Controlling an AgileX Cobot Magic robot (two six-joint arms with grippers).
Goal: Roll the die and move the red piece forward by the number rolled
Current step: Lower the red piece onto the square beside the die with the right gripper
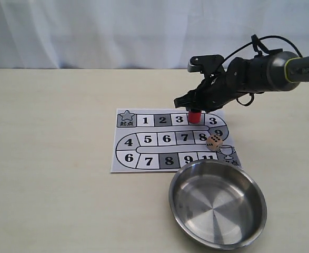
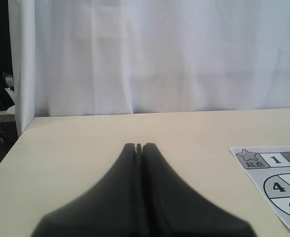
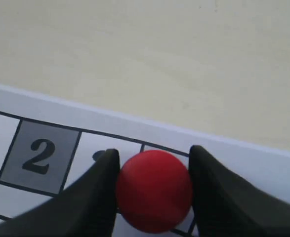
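The red piece (image 1: 195,116) stands on the top row of the paper game board (image 1: 147,120), just past the square marked 3. My right gripper (image 1: 195,110) reaches down over it, one black finger pressed to each side; in the right wrist view the red piece (image 3: 154,190) fills the gap between the fingers (image 3: 103,187) of this gripper (image 3: 154,152). The tan die (image 1: 213,142) lies on the board's right end near square 9, apart from the gripper. My left gripper (image 2: 140,146) is shut with nothing in it, over bare table left of the board (image 2: 278,187).
A round steel bowl (image 1: 217,203) sits on the table in front of the board's right corner, overlapping its edge. A white curtain hangs behind the table. The left arm is outside the exterior view.
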